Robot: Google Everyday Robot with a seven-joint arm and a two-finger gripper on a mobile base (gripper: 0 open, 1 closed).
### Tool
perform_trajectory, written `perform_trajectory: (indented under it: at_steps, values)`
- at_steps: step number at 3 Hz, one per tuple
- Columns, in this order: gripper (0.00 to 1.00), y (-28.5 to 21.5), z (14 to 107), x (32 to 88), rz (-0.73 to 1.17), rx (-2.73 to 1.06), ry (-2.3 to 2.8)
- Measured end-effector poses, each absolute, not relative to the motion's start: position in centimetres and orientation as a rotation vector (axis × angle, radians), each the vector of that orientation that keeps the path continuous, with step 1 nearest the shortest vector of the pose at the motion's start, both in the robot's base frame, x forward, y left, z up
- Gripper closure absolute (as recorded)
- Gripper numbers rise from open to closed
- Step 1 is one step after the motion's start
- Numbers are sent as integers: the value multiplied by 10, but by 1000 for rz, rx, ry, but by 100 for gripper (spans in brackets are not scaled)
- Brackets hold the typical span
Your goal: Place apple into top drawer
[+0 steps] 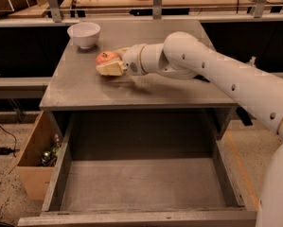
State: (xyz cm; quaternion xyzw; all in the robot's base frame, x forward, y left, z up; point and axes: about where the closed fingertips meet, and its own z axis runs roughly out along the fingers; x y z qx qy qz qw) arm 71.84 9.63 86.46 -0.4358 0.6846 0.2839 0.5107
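Observation:
The red-orange apple (106,57) is over the grey cabinet top (84,86), left of centre. My gripper (111,60) reaches in from the right on the white arm and is shut on the apple, with one cream finger (110,69) below it and the other behind it. The apple seems to be held just above the surface. The top drawer (141,183) is pulled fully open below the cabinet top, towards the camera, and its flat grey bottom is bare.
A white bowl (84,34) stands at the back left corner of the cabinet top. A tan cardboard box (34,162) with small items stands on the floor left of the drawer. A workbench with rails runs behind the cabinet.

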Motion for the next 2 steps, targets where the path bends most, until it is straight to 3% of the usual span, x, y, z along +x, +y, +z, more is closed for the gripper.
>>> perform_trajectory:
  at_steps: [2]
  values:
    - [100,86,896,702,676,-1073,1619]
